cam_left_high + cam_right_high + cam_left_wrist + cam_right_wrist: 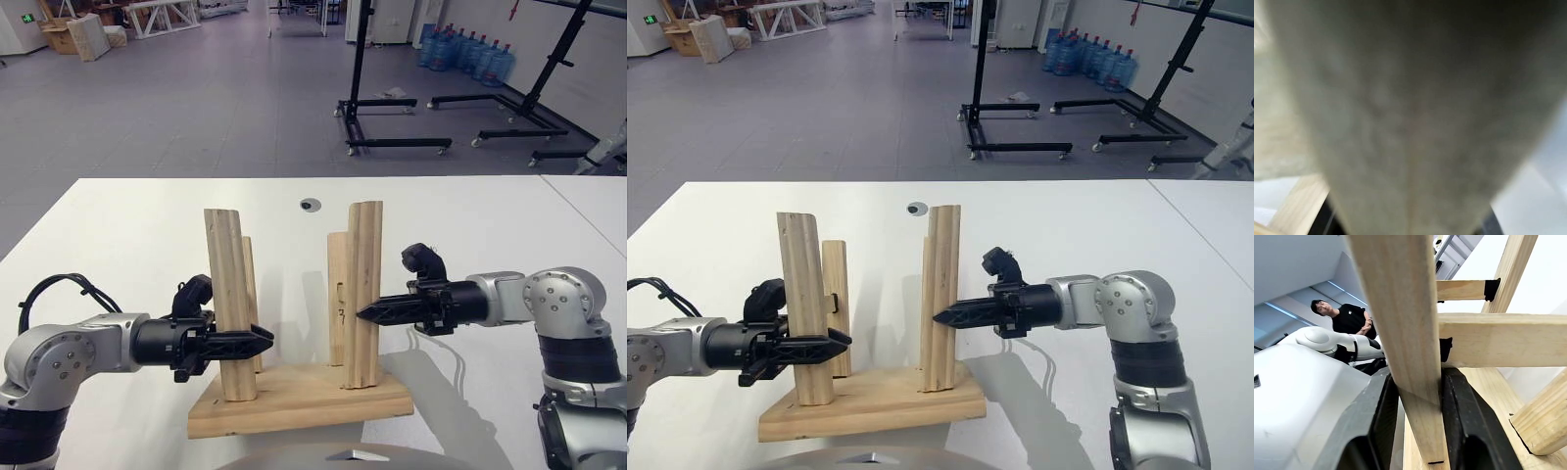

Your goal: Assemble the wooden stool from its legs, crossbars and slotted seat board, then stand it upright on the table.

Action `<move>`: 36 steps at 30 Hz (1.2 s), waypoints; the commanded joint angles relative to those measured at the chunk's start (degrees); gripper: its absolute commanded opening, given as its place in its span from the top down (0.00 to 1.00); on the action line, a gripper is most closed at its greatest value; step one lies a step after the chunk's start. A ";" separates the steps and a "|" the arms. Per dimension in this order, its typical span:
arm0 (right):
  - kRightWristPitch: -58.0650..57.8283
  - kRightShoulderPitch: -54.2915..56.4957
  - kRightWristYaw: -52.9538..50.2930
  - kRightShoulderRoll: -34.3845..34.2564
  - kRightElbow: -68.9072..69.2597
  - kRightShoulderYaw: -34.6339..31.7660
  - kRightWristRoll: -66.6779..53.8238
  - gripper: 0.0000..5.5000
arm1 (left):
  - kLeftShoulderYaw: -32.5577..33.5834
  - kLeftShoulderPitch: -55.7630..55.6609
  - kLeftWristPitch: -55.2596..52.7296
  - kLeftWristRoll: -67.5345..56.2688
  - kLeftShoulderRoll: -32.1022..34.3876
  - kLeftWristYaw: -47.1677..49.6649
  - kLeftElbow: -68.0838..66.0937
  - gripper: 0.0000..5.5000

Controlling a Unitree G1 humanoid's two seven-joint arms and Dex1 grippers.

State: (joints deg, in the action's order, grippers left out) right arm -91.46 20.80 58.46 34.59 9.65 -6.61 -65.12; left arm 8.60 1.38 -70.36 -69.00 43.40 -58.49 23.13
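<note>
The wooden stool rests upside down on the white table (118, 225), its seat board (294, 403) flat at the bottom and its legs pointing up. My left gripper (259, 339) comes in from the left and is shut on the front left leg (227, 264). In the left wrist view that leg (1410, 122) sits blurred right against the camera. From the right, my right gripper (366, 313) is shut on the front right leg (362, 255); its black fingers (1469, 426) clamp that leg (1400, 323). Two crossbars (1498, 340) join the legs. The back legs (336, 284) are partly hidden.
A small dark round spot (310, 205) lies on the table behind the stool. Bare tabletop stretches to both sides and to the back. Beyond the far edge, black wheeled stands (392, 117) and several water bottles (465, 49) are on the grey floor.
</note>
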 commanded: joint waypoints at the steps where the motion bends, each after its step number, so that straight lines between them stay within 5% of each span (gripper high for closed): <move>1: -0.97 2.06 -2.87 0.48 -1.83 0.35 -3.16 0.80 | -1.47 2.18 -3.82 -0.58 -0.85 5.50 -2.93 0.81; 4: -0.99 3.12 -4.78 0.22 -5.34 0.55 -2.42 0.80 | -1.43 0.69 -4.19 -2.03 -1.33 8.16 -5.84 0.81; 7: -0.05 3.69 -6.60 -0.83 -6.28 0.61 -1.20 0.80 | -2.58 -1.31 -3.47 -1.51 -1.21 9.10 -7.47 0.70; 31: 5.44 7.92 -3.72 2.90 -13.18 -1.03 2.06 0.09 | -1.56 -14.37 -7.05 0.31 3.16 1.81 -20.44 0.14; 36: 8.72 4.51 -2.99 4.61 -11.92 -2.76 2.97 0.03 | 1.64 -13.89 -6.02 1.21 5.26 -0.30 -22.04 0.07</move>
State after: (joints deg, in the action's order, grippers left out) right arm -84.11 26.42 55.36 38.11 -3.42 -8.07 -62.98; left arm 8.17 -11.96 -76.90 -68.82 47.00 -58.35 2.30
